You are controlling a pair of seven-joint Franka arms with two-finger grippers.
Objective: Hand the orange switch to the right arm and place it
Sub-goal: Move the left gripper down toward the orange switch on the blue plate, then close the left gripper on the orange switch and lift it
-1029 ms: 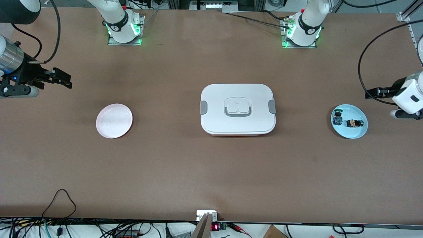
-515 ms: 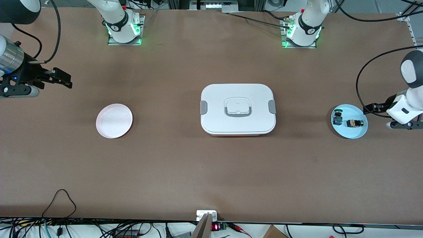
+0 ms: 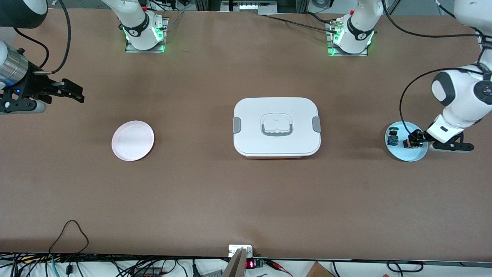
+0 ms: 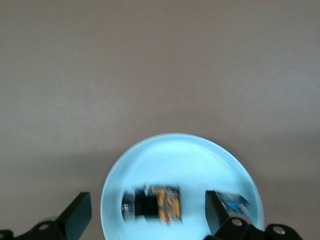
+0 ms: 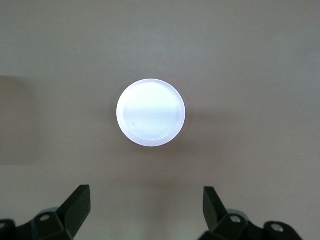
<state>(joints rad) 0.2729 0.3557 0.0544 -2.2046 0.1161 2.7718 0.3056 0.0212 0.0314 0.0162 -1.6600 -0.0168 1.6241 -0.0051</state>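
The table [image 3: 215, 192] has a matt, brown, cloth-like or paper-like covering, smooth and without shine. At its middle sits a white box [image 3: 276, 148] of smooth, satin plastic with grey plastic clips. Toward the right arm's end from the box lies a pink plate [image 3: 132, 140], smooth with a soft gloss. Toward the left arm's end from the box lies a pale blue plate [image 3: 413, 156], glossy, holding the orange switch [image 4: 155, 204], which looks like black and orange plastic. The right arm [image 3: 11, 69] has a shiny metal wrist cylinder; the left arm [image 3: 457, 96] wears glossy white plastic shells. Both pincers look like matt black plastic.
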